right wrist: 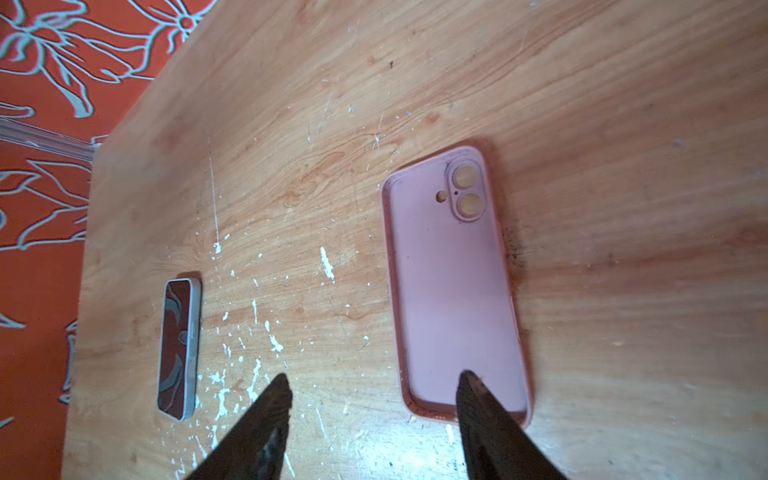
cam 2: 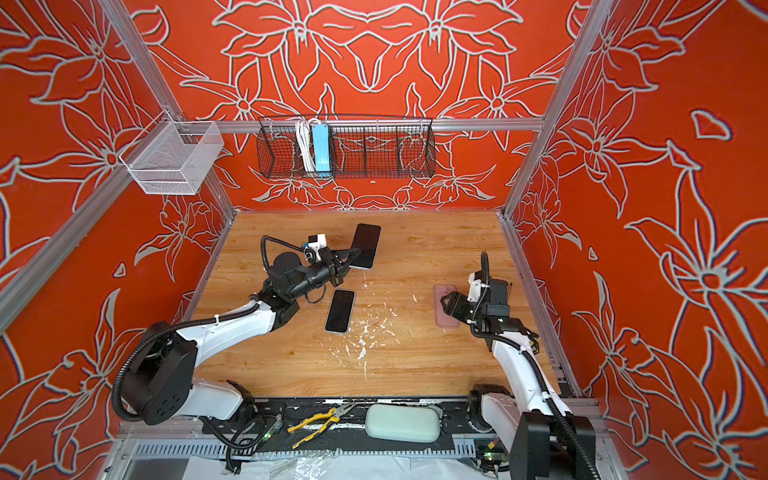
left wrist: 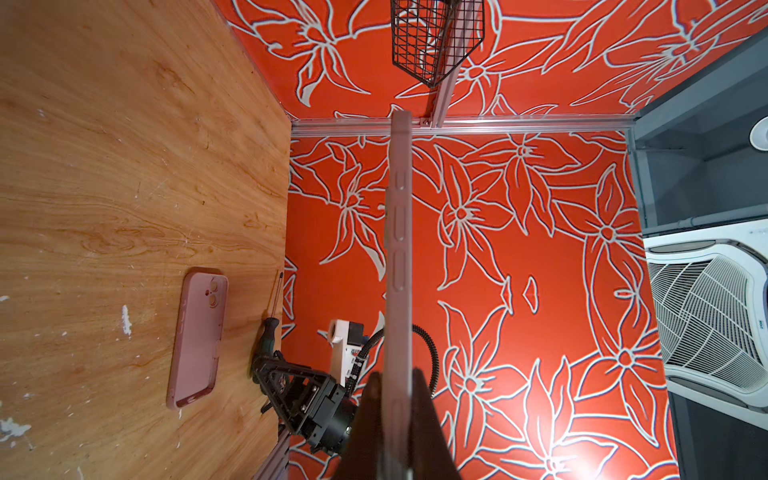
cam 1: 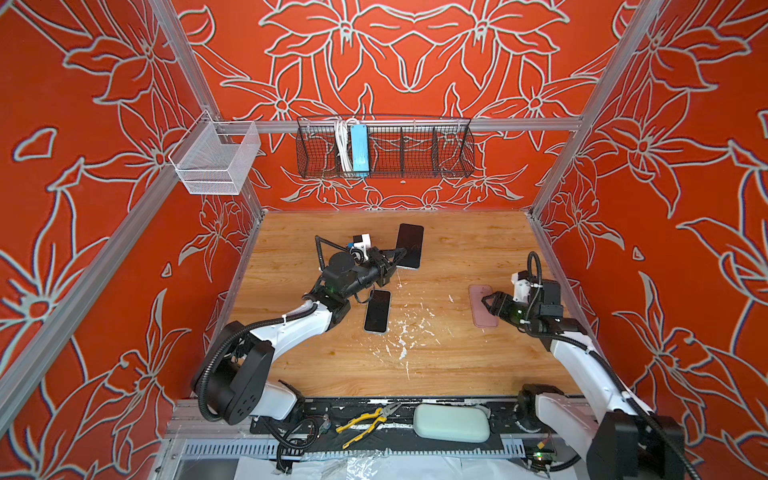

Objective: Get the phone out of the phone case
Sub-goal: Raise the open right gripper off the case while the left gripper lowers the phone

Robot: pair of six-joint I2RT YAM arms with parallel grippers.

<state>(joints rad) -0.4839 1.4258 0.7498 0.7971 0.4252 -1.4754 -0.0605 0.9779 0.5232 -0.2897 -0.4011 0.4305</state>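
At table's far middle, left gripper [cam 1: 394,261] clamped tight on phone [cam 1: 409,245]. Wrist rolled, so phone sits edge-on btwn fingers [left wrist: 374,419] in wrist view. Forearm stretched fwd, elbow bent. Phone held off table [cam 1: 457,361], screen dark. Right gripper [right wrist: 374,376]: jaws well apart, nothing held, one finger above case [right wrist: 453,282]; contact unclear. Arm reaches in from right edge. Case empty, flat, open side up. 2nd phone [cam 1: 377,311] lies nr centre.

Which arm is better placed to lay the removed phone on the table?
Left: the left fingers grip the phone; the right fingers stand open over the empty pink case.
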